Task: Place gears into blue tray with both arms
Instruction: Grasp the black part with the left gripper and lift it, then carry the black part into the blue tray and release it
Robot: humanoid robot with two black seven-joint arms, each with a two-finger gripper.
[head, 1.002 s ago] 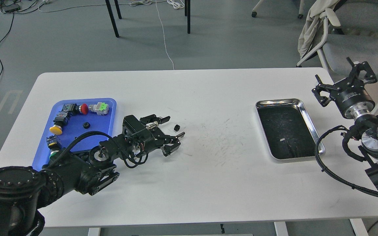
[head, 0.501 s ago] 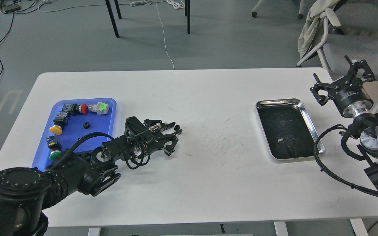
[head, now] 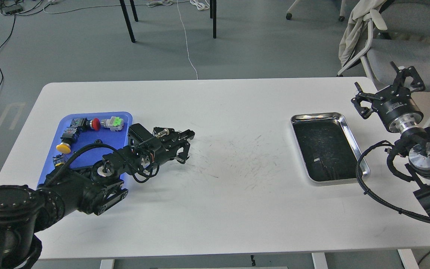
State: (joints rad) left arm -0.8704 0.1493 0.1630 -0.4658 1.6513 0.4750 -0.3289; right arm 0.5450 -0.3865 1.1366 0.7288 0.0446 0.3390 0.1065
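Note:
The blue tray (head: 88,135) lies at the table's left, with several coloured push buttons along its far and left sides. A small black gear (head: 97,141) shows in the tray, just past my left arm's cable. My left gripper (head: 186,145) hovers low over the table just right of the tray. Its fingers are drawn together and I take them to be shut on a second gear, which is hidden between them. My right gripper (head: 383,89) is raised off the table's right edge with its claws spread open and empty.
A shiny steel tray (head: 292,120) with a black lining sits at the right of the table. My left forearm covers the blue tray's near right corner. A chair (head: 398,56) stands behind my right arm. The white tabletop (head: 237,179) has faint scuff marks at its middle.
My left gripper closed around the loose gear on the table, then drew back left toward the blue tray. That gear no longer lies on the table. My right gripper rose slightly.

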